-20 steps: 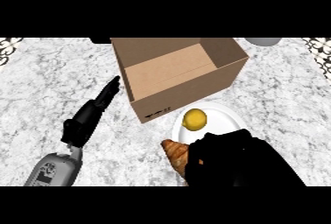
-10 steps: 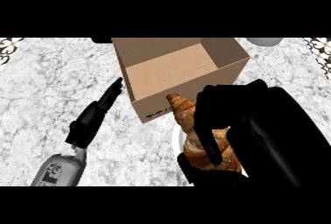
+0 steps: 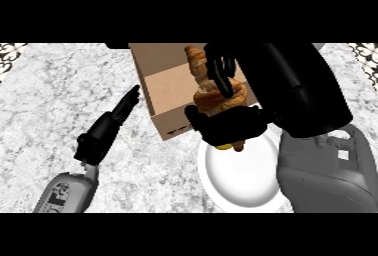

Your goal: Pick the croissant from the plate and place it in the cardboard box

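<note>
The black right hand (image 3: 229,125) held the golden-brown croissant (image 3: 210,92) over the open brown cardboard box (image 3: 173,85), fingers (image 3: 220,75) and thumb curled around its middle, above the white round plate (image 3: 240,175).

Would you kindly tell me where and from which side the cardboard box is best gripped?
Grip the cardboard box by its left wall's top rim, from the left: it stands upright and open, and the open left hand is beside that wall.
</note>
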`<control>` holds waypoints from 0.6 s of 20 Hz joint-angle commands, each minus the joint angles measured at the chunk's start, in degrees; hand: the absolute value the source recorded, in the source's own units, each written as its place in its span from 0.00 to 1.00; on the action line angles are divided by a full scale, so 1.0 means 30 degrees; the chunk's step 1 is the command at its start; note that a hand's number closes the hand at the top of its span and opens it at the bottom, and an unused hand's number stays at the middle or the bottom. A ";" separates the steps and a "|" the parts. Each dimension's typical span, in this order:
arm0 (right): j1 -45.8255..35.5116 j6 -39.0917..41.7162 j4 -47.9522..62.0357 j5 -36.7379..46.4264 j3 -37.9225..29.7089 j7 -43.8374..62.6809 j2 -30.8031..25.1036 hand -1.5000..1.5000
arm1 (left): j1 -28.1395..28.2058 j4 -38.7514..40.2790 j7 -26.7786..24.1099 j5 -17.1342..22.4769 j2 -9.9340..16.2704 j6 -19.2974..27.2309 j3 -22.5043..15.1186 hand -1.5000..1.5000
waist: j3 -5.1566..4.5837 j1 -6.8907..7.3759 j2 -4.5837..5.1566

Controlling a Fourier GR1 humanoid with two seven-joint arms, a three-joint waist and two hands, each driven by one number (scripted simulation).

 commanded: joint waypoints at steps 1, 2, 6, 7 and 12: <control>-0.2931 -0.1403 0.3852 0.0273 -0.1032 -0.0207 0.0048 1.00 | -0.0206 0.0439 0.0067 -0.0162 -0.0068 -0.0213 0.0185 0.50 | -0.0006 0.0077 0.0024; -0.1069 -0.1847 0.3373 0.0484 -0.0874 -0.1437 -0.0080 1.00 | -0.0223 0.0841 -0.0120 -0.0715 -0.0764 0.0294 -0.0223 0.50 | 0.0001 -0.0053 0.0013; -0.3161 -0.4059 0.7068 0.2372 -0.0141 -0.1523 0.0044 1.00 | 0.0137 0.0433 -0.0161 -0.0706 -0.0689 0.0066 -0.0164 0.50 | -0.0005 0.0084 0.0025; -0.3605 -0.3646 0.8237 0.1575 -0.1647 -0.3036 -0.0780 1.00 | 0.0085 0.0828 -0.0563 -0.0717 -0.0641 -0.0121 -0.0088 0.50 | -0.0003 0.0060 0.0046; -0.4263 -0.5777 1.2107 0.3368 -0.0032 -0.3836 0.0028 1.00 | -0.0358 0.0345 0.0320 -0.0792 -0.0762 -0.0031 0.0134 0.50 | -0.0007 0.0170 0.0082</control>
